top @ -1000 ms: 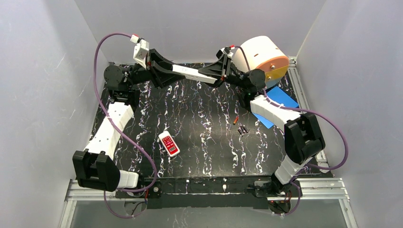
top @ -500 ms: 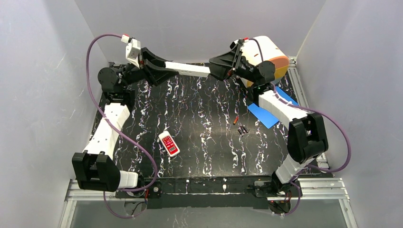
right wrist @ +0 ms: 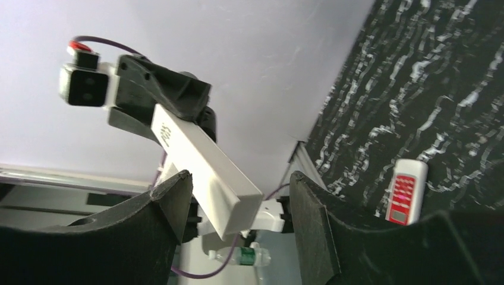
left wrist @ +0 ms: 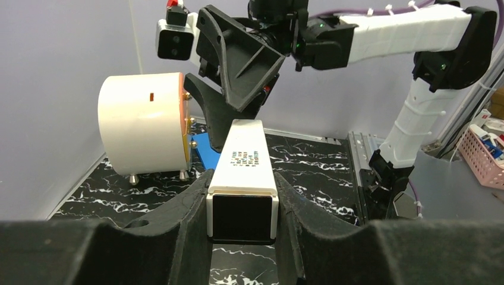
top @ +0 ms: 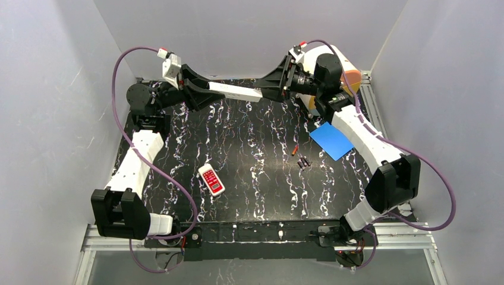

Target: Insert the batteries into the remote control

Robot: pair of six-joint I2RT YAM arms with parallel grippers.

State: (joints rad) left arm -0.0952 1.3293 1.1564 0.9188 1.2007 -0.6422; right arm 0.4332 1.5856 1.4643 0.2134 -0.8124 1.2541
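The long white remote control (top: 235,91) is held in the air over the back of the table. My left gripper (top: 205,90) is shut on one end of it. In the left wrist view the bar (left wrist: 245,159) sits tight between the pads (left wrist: 193,208), its dark square end facing the camera. My right gripper (top: 268,90) is open around the other end. In the right wrist view the bar's tip (right wrist: 235,199) lies between the spread fingers (right wrist: 312,208), nearer the left one. The batteries (top: 303,161) lie on the table right of centre, with a red-orange one (top: 295,149) just behind the black ones.
A short white remote with a red button face (top: 211,179) lies left of centre and shows in the right wrist view (right wrist: 407,191). A blue sheet (top: 334,141) lies at the right. A white drum with an orange face (top: 345,74) stands at the back right corner. Grey walls enclose the table.
The right arm has swung its elbow out to the right and turned its wrist, uncovering the blue sheet. The held remote has shifted slightly at the back. The batteries have not moved.
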